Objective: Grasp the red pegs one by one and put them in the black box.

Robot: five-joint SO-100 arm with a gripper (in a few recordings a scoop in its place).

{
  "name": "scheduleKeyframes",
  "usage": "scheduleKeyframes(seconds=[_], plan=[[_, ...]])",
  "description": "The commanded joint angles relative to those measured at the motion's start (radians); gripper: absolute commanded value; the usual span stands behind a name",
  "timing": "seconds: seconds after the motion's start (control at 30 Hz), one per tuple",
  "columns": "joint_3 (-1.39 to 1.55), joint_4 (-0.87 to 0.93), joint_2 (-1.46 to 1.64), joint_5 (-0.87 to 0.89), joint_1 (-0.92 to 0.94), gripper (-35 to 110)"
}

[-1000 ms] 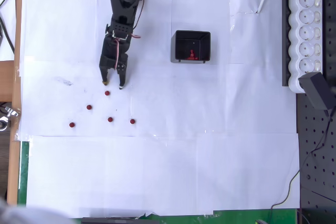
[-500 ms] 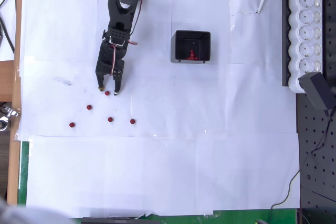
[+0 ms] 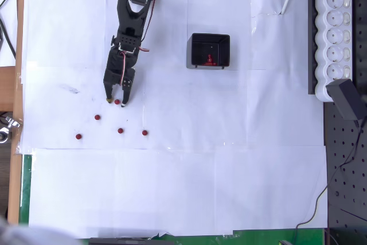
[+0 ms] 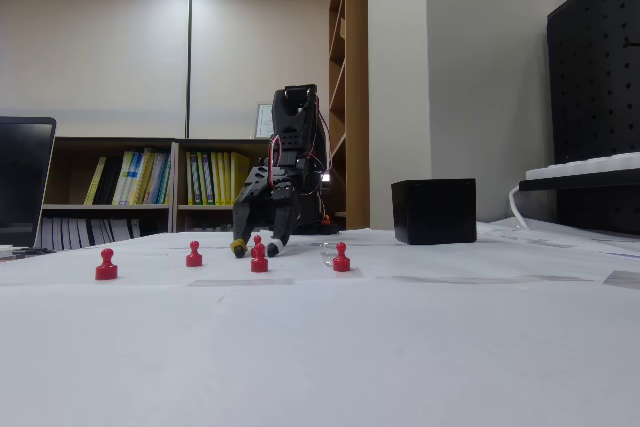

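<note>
Black arm reaches down the white paper-covered table (image 3: 189,187) in the overhead view. Gripper (image 3: 116,101) is low at the paper, claw spread open, w/ one red peg (image 3: 117,101) sitting btwn the two tips; can't tell if either tip touches it. In the fixed view the gripper (image 4: 256,245) tips are down at the surface, one tip yellowish, and that peg (image 4: 257,241) shows just btwn them.

Four other pegs lie loose nearer, apart from each other: overhead, one at (image 3: 97,117), one far left at (image 3: 78,136), one at (image 3: 120,131), one at (image 3: 144,132). From the side they look like small glossy bright-red pawns, round head on a flared base, all standing upright.

Black box (image 3: 209,50) sits to the right of the arm overhead, well apart from the loose pegs; square, thin walls, open top, shiny inside, w/ a bit of brighter red (image 3: 209,59) in it, count unclear. In the fixed view the box (image 4: 433,211) reads as a plain dark cube.

White power strip (image 3: 334,32) lies at the far right edge.
</note>
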Motion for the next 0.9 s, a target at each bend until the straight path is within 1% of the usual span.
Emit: scheduleKeyframes(seconds=[0.0, 0.1, 0.17, 0.23, 0.3, 0.4, 0.5, 0.67, 0.8, 0.87], plan=[[0.017, -0.006, 0.006, -0.014, 0.002, 8], [0.015, 0.0, 0.003, -0.017, 0.002, 3], [0.017, 0.035, 0.003, -0.023, 0.0, 0], [0.017, 0.097, -0.028, -0.028, -0.005, 0], [0.018, 0.21, -0.084, -0.035, -0.017, 0], [0.072, 0.523, -0.219, -0.086, -0.049, 0], [0.143, 0.821, -0.38, -0.179, -0.104, 0], [0.426, 1.41, -0.565, -0.347, -0.253, 0], [0.65, 1.759, -0.643, -0.442, -0.417, 0], [0.724, 1.845, -0.67, -0.489, -0.502, 0]])
